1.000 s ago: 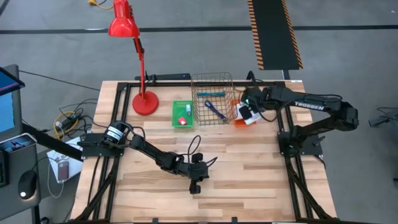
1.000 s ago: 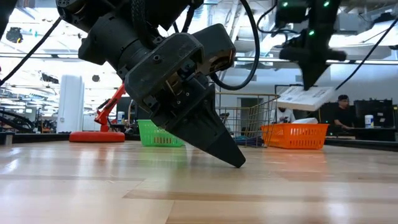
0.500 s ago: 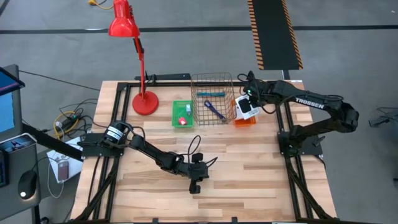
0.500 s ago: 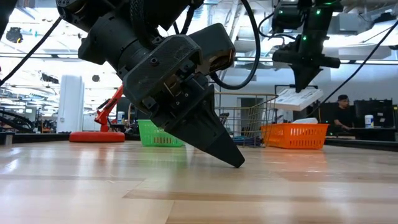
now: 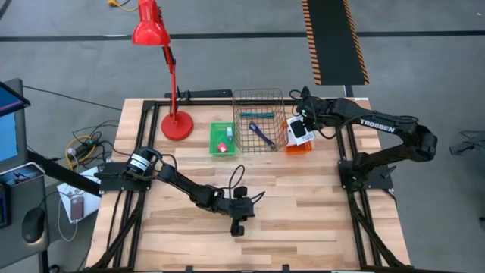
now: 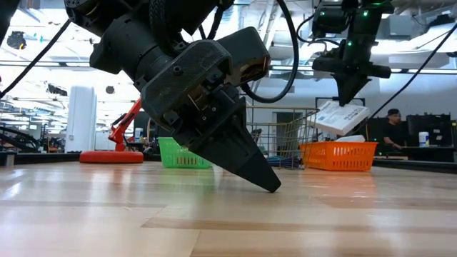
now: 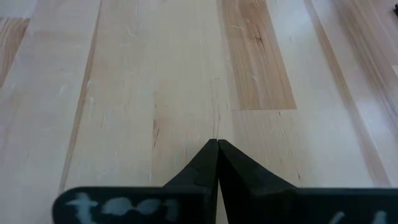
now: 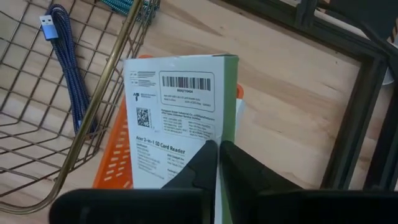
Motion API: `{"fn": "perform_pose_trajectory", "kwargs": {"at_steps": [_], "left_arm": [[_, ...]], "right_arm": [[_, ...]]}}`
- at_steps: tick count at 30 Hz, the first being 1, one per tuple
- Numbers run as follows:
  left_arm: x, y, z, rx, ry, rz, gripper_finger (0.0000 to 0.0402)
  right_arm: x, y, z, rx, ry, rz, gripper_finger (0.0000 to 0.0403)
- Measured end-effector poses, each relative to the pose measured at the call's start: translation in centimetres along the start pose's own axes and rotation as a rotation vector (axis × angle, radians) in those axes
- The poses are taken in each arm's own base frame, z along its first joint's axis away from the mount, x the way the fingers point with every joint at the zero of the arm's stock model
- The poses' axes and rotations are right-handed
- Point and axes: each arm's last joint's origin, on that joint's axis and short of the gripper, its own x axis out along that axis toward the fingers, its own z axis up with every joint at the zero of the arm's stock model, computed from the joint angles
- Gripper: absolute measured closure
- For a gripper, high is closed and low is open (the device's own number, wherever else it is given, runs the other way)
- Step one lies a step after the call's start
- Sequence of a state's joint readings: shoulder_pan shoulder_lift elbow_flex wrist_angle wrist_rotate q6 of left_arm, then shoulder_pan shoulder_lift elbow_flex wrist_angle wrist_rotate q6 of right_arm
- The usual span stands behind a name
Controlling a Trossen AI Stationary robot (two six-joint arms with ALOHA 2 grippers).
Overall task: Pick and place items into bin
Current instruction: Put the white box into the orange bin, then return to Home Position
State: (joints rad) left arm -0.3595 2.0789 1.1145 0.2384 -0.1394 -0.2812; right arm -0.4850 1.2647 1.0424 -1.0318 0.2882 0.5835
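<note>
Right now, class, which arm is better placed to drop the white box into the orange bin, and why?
The right arm. Its claw is shut on the white box, holding it directly above the orange bin. The left claw is shut and empty, resting low over bare table, far from the bins.

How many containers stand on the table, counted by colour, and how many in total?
Green plastic basket: 1
Bare wire basket: 1
Orange plastic basket: 1
Total: 3
The right gripper holds a white printed box above the orange plastic basket.
</note>
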Motion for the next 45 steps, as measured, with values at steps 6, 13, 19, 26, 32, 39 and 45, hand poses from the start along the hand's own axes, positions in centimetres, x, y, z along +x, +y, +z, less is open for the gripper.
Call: {"fn": "perform_pose_trajectory", "kwargs": {"at_steps": [6,13,19,26,32,39,45], "left_arm": [[0.0,0.0,0.0,-0.003,0.001,0.0,0.0401],[0.0,0.0,0.0,-0.002,0.001,-0.001,0.0401],[0.0,-0.1,0.0,-0.017,0.001,-0.001,0.0401],[0.0,0.1,0.0,0.011,0.003,0.0,0.0401],[-0.6,-0.1,1.2,-0.044,-0.065,-0.079,0.0401],[-7.1,-1.1,6.4,0.073,-0.24,-0.139,0.0401],[-16.9,-0.3,10.4,0.171,-0.388,-0.023,0.0401]], "right_arm": [[0.0,0.0,0.0,0.0,0.003,0.001,0.0375],[0.0,0.0,0.0,0.0,0.005,0.0,0.0347],[0.0,0.1,0.1,-0.044,-0.015,0.009,0.0337],[-0.2,0.4,-0.4,-0.079,0.011,0.019,0.0337],[-0.6,1.1,-1.6,-0.16,0.096,0.054,0.0337],[-3.3,0.0,-2.4,-0.389,0.201,0.006,0.0337],[-5.7,-1.1,-3.6,-0.444,0.268,-0.027,0.0337]]}}
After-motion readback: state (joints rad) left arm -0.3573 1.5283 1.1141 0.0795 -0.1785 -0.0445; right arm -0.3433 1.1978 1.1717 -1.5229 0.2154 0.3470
